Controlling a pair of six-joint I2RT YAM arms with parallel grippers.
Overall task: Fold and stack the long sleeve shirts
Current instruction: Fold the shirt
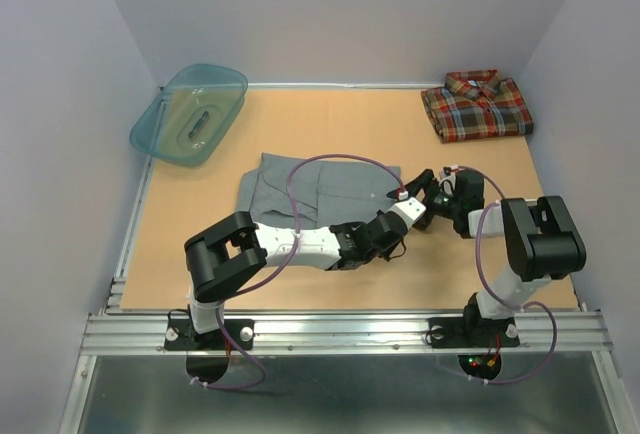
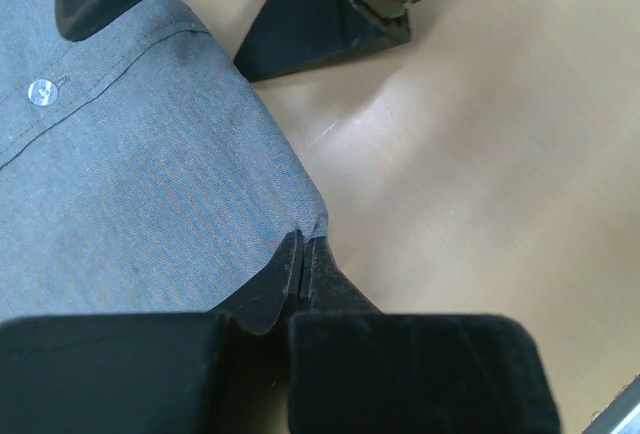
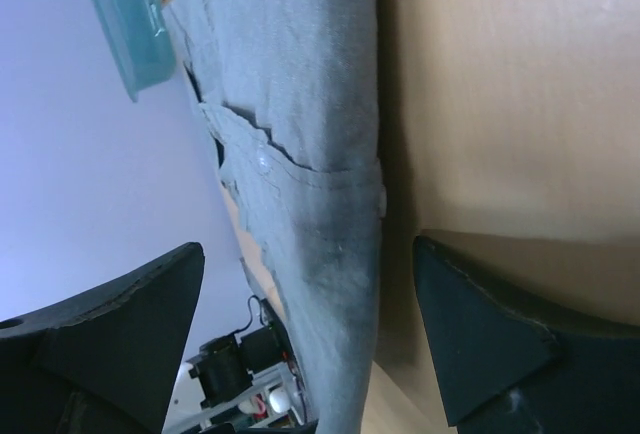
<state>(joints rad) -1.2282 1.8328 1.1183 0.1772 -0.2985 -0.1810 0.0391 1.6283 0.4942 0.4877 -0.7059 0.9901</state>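
The grey long sleeve shirt lies spread in the middle of the table. The plaid long sleeve shirt sits folded at the far right corner. My left gripper reaches across to the grey shirt's right edge. In the left wrist view it is shut on a corner of the grey cloth. My right gripper meets it from the right. It stands open, its fingers on either side of a raised fold of the grey shirt. One of its dark fingers shows just beyond my left fingertips.
A teal plastic basin leans at the far left corner, also visible in the right wrist view as the basin. Walls close in the table on the left, back and right. The two arms crowd close together at the shirt's right edge.
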